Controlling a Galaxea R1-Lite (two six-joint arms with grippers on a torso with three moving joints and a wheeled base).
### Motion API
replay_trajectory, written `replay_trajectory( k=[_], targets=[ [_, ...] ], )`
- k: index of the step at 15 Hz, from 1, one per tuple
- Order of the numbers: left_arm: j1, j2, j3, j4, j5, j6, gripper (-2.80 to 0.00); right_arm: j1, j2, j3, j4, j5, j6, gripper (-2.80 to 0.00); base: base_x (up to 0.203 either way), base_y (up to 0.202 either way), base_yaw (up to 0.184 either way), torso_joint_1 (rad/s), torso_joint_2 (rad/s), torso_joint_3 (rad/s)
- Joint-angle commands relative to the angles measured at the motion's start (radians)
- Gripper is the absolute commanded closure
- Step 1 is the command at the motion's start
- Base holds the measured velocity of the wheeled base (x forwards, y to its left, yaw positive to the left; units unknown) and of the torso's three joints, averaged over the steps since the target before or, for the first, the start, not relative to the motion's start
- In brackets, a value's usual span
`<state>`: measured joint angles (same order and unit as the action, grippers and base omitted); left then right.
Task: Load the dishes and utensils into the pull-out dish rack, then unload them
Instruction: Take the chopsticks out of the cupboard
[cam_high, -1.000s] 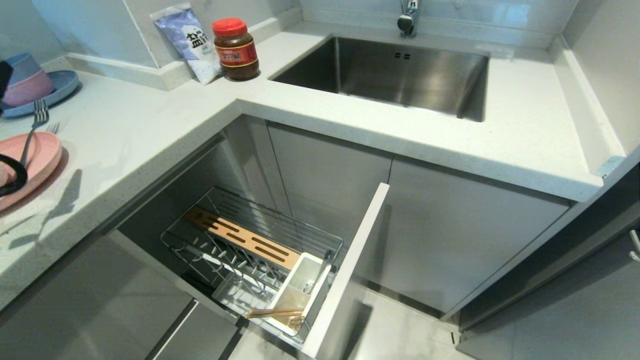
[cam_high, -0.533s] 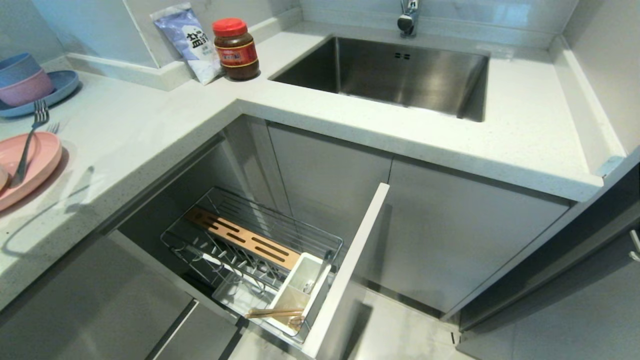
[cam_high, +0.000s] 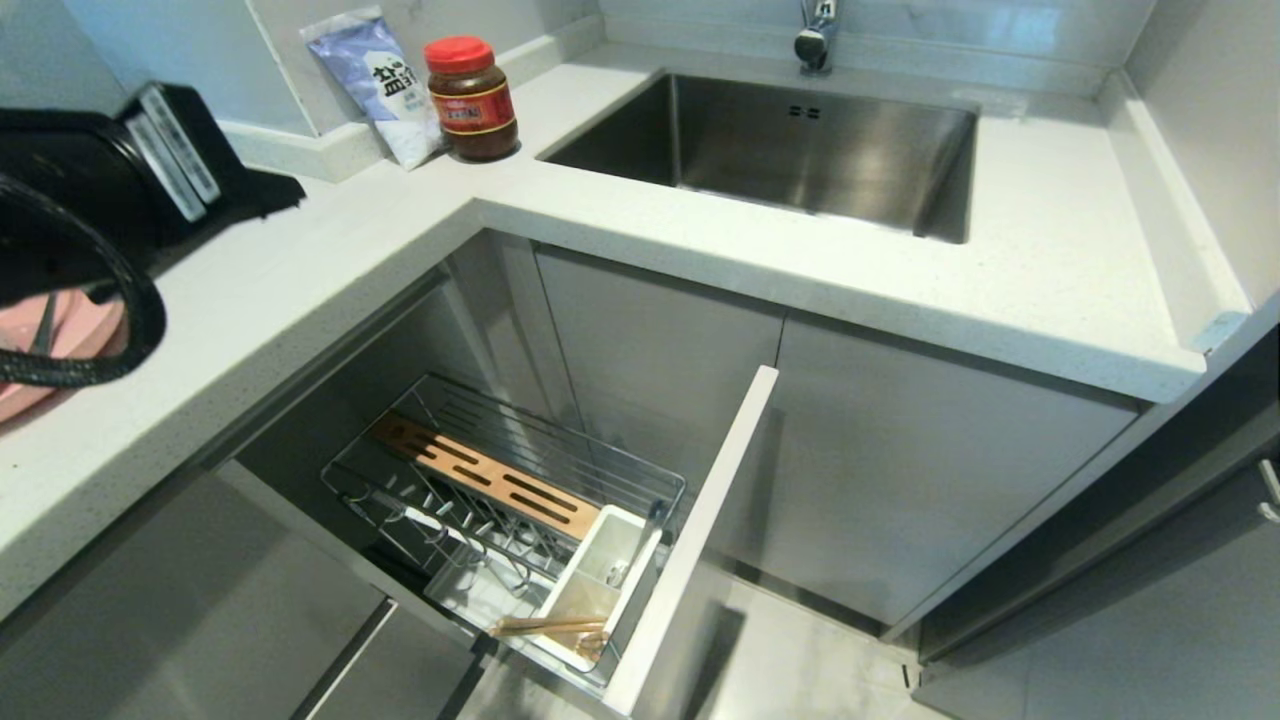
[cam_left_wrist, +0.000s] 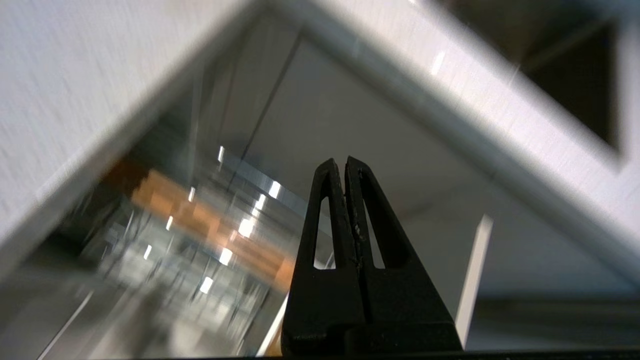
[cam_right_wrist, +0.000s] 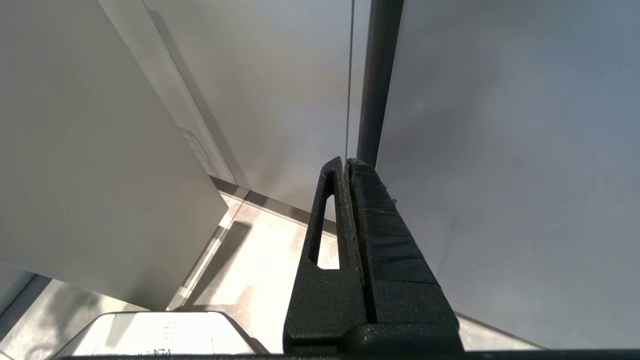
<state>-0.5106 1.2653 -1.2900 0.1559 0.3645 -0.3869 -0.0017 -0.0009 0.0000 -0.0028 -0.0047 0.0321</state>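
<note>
both tools pressed together, empty | left tool (cam_left_wrist: 345, 162) now over counter (cam_high: 330, 250)

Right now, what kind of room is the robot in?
Most likely a home kitchen: a steel sink set in the countertop, and a pull-out dish rack in the cabinet below.

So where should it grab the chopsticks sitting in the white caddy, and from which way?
Probably the wooden ends of the chopsticks that lean out over the white caddy's rim, taken from above. They lie tilted across the compartment rather than upright, so that overhang looks like the free part, clear of the walls.
</note>
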Motion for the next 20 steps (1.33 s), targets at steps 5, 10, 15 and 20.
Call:
replay_trajectory(
  k=[5, 10, 15, 20],
  targets=[
    [-0.033, 0.21, -0.148, 0.626, -0.145, 0.003, 0.0, 0.0, -0.003, 0.001, 0.0, 0.0, 0.0, 0.0, 0.0, 0.0, 0.0, 0.0, 0.0, 0.0],
    [0.009, 0.353, -0.219, 0.824, -0.209, 0.085, 0.0, 0.0, -0.003, 0.0, 0.0, 0.0, 0.0, 0.0, 0.0, 0.0, 0.0, 0.0, 0.0, 0.0],
    [0.043, 0.477, -0.277, 0.874, -0.462, 0.096, 0.0, 0.0, -0.002, 0.002, 0.0, 0.0, 0.0, 0.0, 0.0, 0.0, 0.0, 0.0, 0.0, 0.0],
    [0.098, 0.609, -0.282, 0.9, -0.507, 0.191, 0.0, 0.0, -0.002, 0.001, 0.0, 0.0, 0.0, 0.0, 0.0, 0.0, 0.0, 0.0, 0.0, 0.0]
  ],
)
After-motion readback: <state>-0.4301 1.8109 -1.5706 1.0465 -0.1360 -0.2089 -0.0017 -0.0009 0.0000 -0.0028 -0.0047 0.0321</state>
